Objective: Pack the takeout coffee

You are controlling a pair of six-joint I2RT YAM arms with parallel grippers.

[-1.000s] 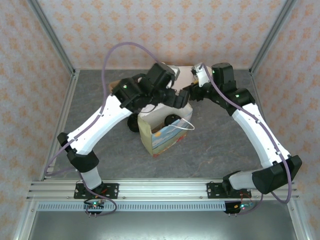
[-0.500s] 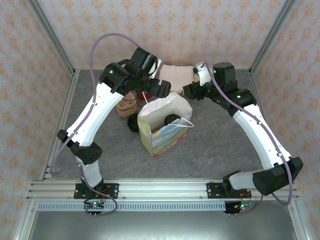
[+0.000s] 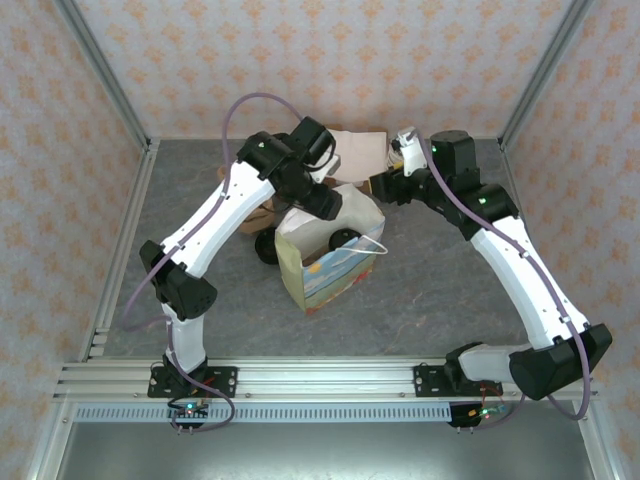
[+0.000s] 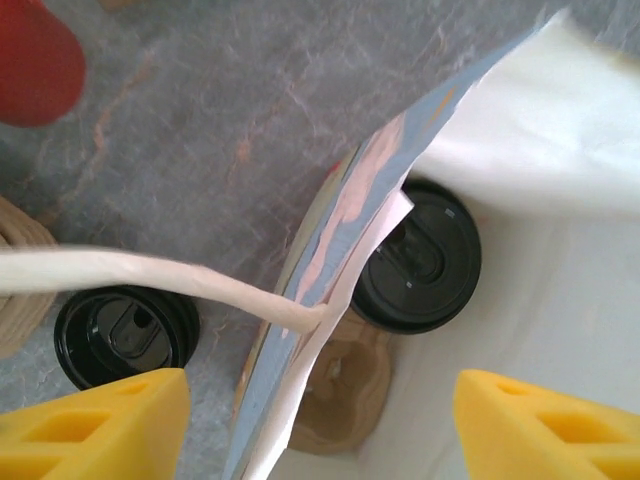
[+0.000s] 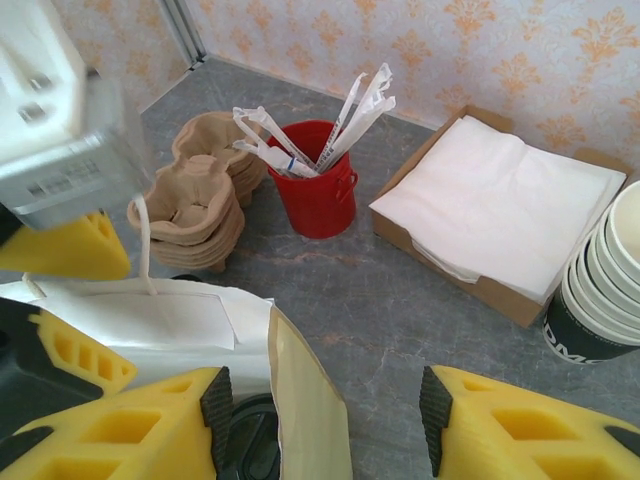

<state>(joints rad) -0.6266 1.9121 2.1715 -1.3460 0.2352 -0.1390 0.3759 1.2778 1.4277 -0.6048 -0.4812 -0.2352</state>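
Your left tool point(image 4: 320, 400) is back at the bag point(image 3: 325, 280), jaws wide astride its wall; right tool point(image 5: 325, 410) half-open at the rim. The coffee point(image 4: 420, 255) sits inside: packing looks done.

A red bucket point(image 5: 322, 200) of wrapped straws point(image 5: 356, 108) stands on the gray table point(image 5: 400, 310), between stacked pulp cup carriers point(image 5: 190, 215) and a cardboard tray point(image 5: 488, 291) of napkins point(image 5: 500, 195).

The left arm point(image 3: 215, 225) and right arm point(image 3: 525, 265) are smooth white shells with bulky black joints point(image 3: 185, 295). A lilac cable point(image 3: 250, 97) trails along each. The fingers point(image 4: 100, 425) are bright yellow moulded blocks with recessed pockets. A small green light point(image 3: 482, 199), I think, sits on a joint housing.
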